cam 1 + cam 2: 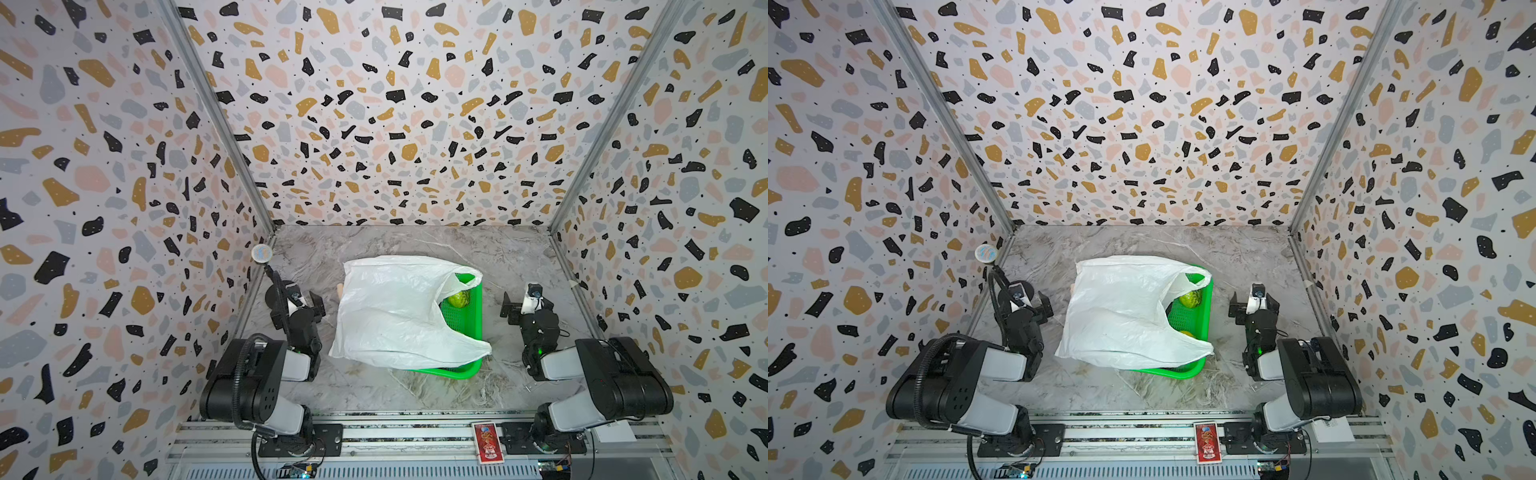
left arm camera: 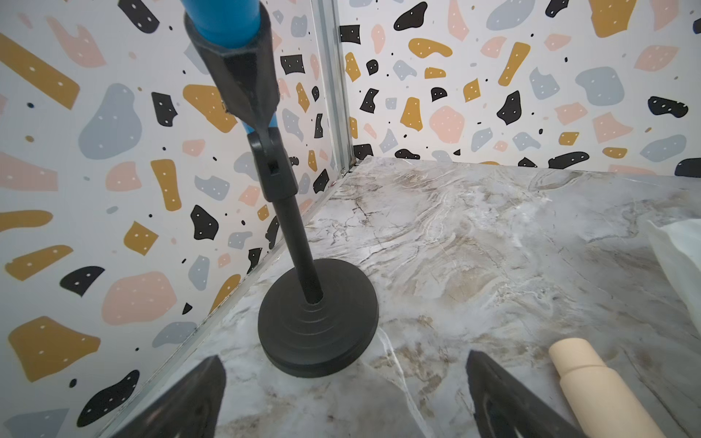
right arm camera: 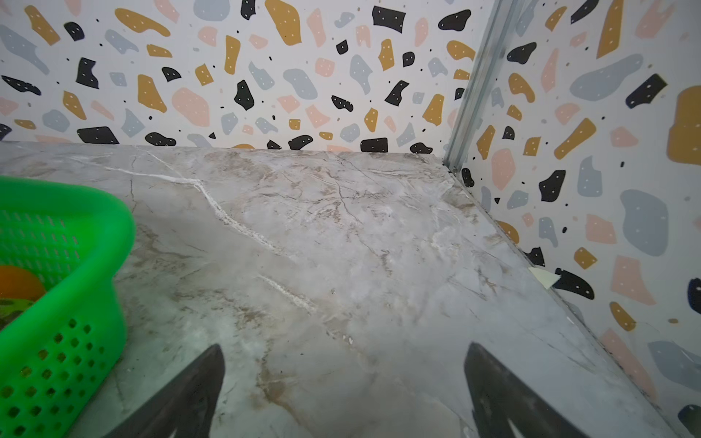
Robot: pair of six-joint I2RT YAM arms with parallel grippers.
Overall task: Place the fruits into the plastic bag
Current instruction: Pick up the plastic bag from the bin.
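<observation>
White crinkly plastic bag (image 1: 390,311) lies draped over the green basket (image 1: 471,324) in the middle of your worktop (image 1: 365,395). The fruits you can see are in the basket, not the bag. A light green fruit (image 1: 458,297) peeks out at the bag's 3 o'clock edge, and an orange (image 3: 17,282) shows behind the basket wall. Your left tool (image 2: 343,364) hovers at the bag's 9 o'clock, jaws spread wide and empty, a beige stick (image 2: 591,383) just beside it. Your right tool (image 3: 343,360) hovers at the basket's 3 o'clock, equally wide and empty, near the rim without touching.
</observation>
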